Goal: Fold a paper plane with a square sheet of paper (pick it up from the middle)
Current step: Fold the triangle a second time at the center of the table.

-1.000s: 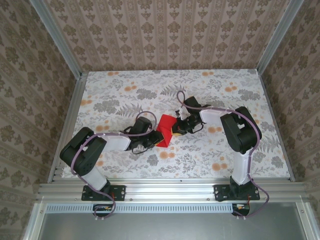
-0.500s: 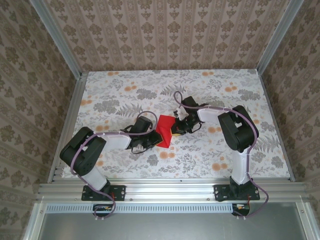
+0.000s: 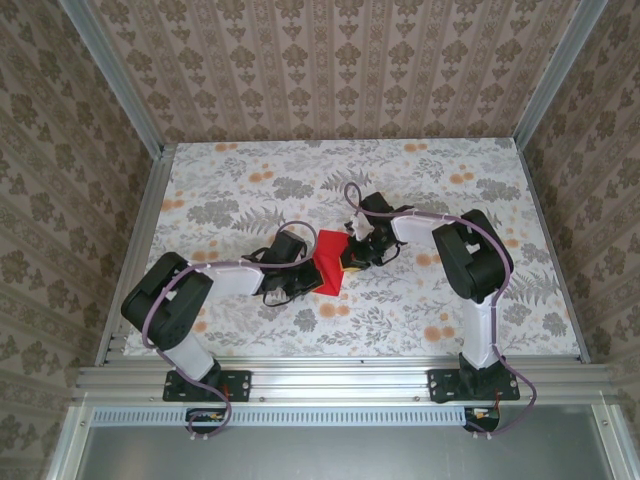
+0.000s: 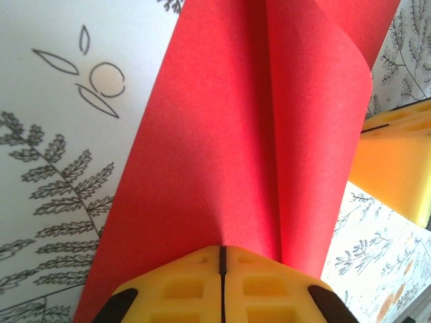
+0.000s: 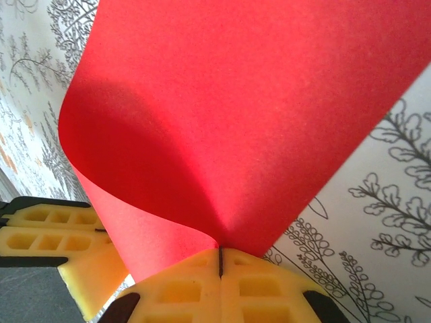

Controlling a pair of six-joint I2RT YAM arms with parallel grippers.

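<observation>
The square sheet of paper (image 3: 329,263) is bright red and lies curled between my two grippers on the middle of the table. My left gripper (image 4: 222,250) is shut on one edge of the sheet (image 4: 229,134), its yellow fingers pressed together with the paper pinched in the seam. From the opposite side my right gripper (image 5: 220,252) is shut on another edge, and the sheet (image 5: 236,101) curls away above it. In the top view the left gripper (image 3: 309,276) and the right gripper (image 3: 351,254) face each other across the sheet. The paper plane is out of view.
The floral tabletop (image 3: 250,190) spreads around both arms. Patterned walls and metal rails (image 3: 150,230) close it in. The right gripper's yellow fingers (image 4: 397,158) sit close behind the sheet in the left wrist view, and the left fingers (image 5: 50,232) show in the right wrist view.
The left gripper has closed onto the sheet's edge. The right arm has drawn slightly left and back, still holding the sheet, which now lies a little narrower.
</observation>
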